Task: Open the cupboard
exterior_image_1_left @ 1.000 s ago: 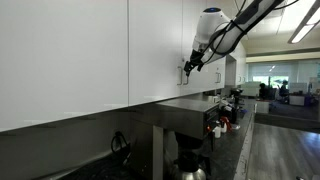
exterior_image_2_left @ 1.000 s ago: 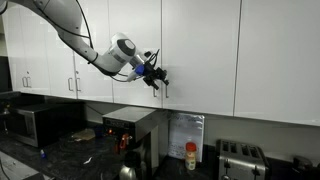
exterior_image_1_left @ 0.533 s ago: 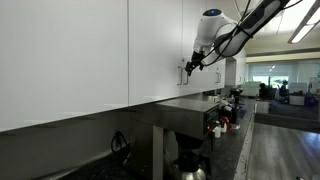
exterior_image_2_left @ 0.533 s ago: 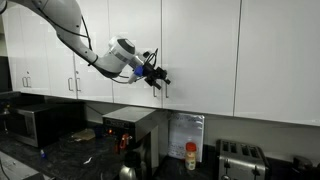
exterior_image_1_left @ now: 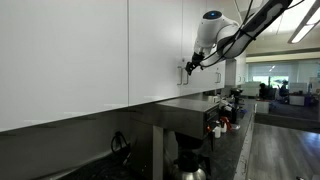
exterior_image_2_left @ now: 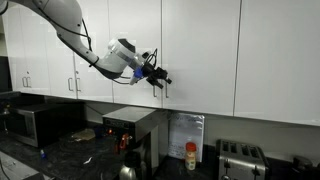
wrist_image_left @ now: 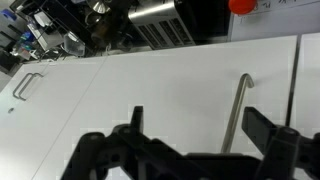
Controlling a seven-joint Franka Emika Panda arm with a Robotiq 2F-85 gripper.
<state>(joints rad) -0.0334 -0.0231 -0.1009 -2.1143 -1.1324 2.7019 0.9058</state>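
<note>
The cupboard is a row of white wall doors, seen in both exterior views [exterior_image_1_left: 150, 50] [exterior_image_2_left: 200, 50] and in the wrist view [wrist_image_left: 150, 80]. One door has a thin vertical metal handle [wrist_image_left: 237, 110] near its lower edge; the handle also shows in both exterior views [exterior_image_2_left: 166, 88] [exterior_image_1_left: 182, 72]. My gripper [wrist_image_left: 193, 115] is open right in front of the door. The handle stands between the fingers, close to the right finger [wrist_image_left: 262, 125]. In both exterior views the gripper [exterior_image_2_left: 160, 78] [exterior_image_1_left: 187, 68] is level with the handle's upper part. Nothing is held.
Neighbouring doors have their own handles [exterior_image_2_left: 75, 85] [wrist_image_left: 25, 85]. Below the cupboards a counter holds a microwave [exterior_image_2_left: 35, 120], a steel coffee machine [exterior_image_2_left: 130, 135], a red-capped bottle [exterior_image_2_left: 190, 155] and a toaster [exterior_image_2_left: 240, 158].
The arm's wrist has shifted very slightly; the gripper stays open at the handle. The door stays shut.
</note>
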